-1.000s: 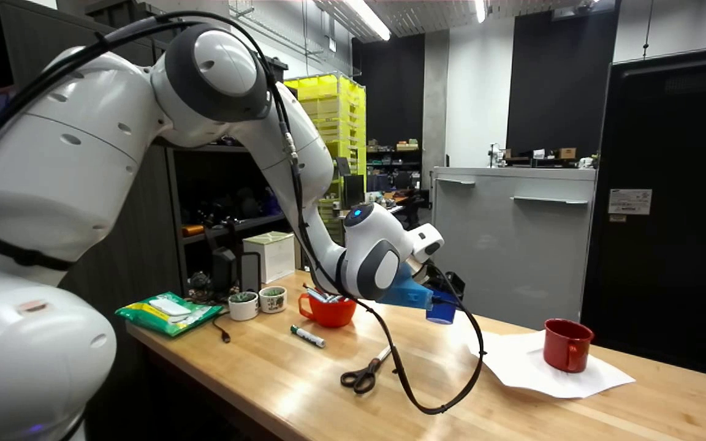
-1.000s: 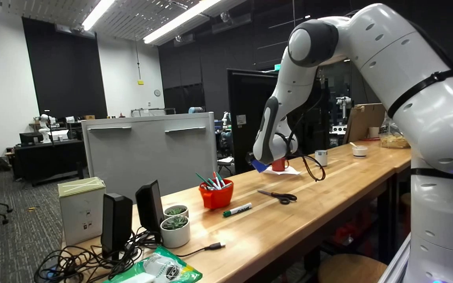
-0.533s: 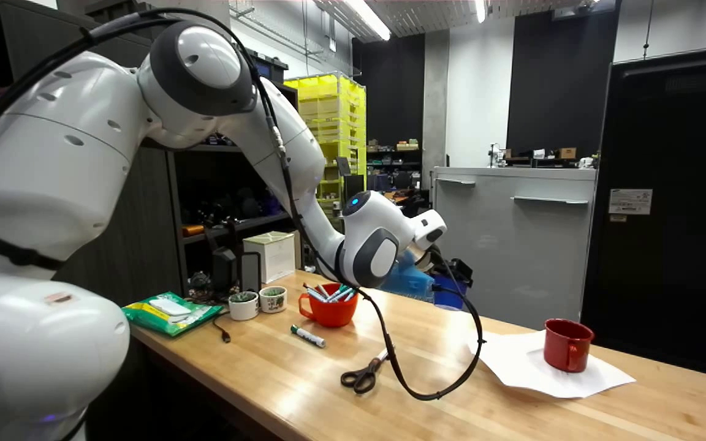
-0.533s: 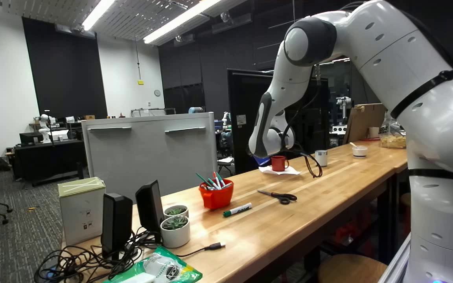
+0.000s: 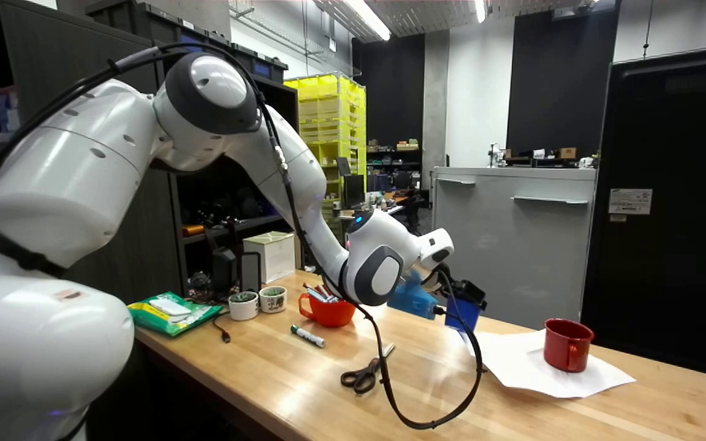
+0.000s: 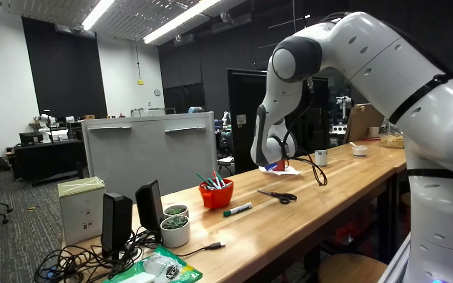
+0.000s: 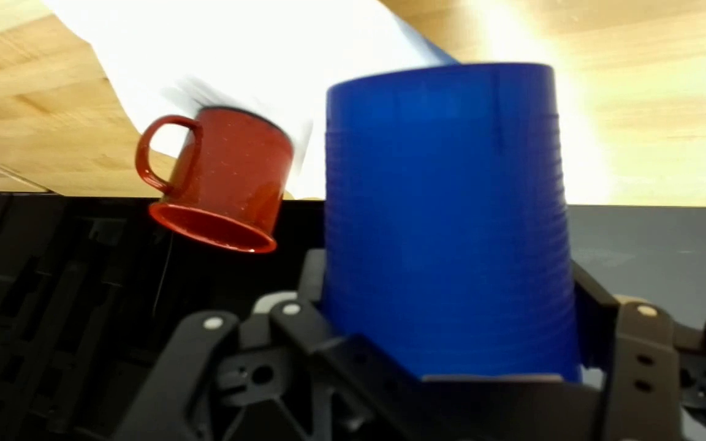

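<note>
Blue cup (image 7: 448, 202), clamped from both sides by gripper (image 7: 452, 282). Ridged wall, looking narrower at end away from gripper. Held tilted at far side of wooden table (image 5: 304, 373) in an exterior view, right by edge of white paper (image 5: 515, 364); can't tell if touching paper. Mostly hidden behind arm (image 6: 285, 86) in an exterior view, just a blue patch showing beside red mug (image 6: 281, 166). Mug upright on paper, near cup; in wrist view, mouth toward bottom of frame, handle on side away from cup, narrow gap between the two. Also on table: black-handled scissors (image 6: 277, 195), blades toward far edge; white marker with green cap (image 6: 237, 210), lying flat near orange-red container (image 6: 218, 199) full of markers (image 6: 214, 184). Clustered at one end: two white pots (image 6: 176, 237) with succulents (image 6: 174, 223), pair of black speakers (image 6: 116, 220), pale box (image 6: 81, 214), green packet (image 6: 163, 267), dark cable with plug (image 6: 214, 246). Farther along the other way, past mug: white can (image 6: 321, 159), small white bowl (image 6: 360, 151). Behind table: grey cabinet (image 5: 512, 245), tall black panel (image 5: 678, 275), yellow rack (image 5: 353, 116).
</note>
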Motion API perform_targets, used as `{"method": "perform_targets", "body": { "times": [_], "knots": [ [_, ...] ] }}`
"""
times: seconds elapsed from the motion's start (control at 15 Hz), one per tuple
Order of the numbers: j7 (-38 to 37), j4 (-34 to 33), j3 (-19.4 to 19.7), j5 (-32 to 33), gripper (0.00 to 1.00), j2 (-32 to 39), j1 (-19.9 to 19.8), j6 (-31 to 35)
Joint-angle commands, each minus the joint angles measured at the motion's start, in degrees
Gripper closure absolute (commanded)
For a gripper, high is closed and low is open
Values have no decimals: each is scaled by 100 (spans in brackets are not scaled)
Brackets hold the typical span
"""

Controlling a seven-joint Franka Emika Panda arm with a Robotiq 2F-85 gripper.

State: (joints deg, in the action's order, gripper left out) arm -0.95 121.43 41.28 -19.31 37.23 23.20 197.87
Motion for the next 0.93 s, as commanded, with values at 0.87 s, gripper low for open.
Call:
{"method": "perform_targets", "body": {
  "times": [0.87],
  "knots": [
    [-553,-602,485,-1157,4,1679,238,17]
  ]
}}
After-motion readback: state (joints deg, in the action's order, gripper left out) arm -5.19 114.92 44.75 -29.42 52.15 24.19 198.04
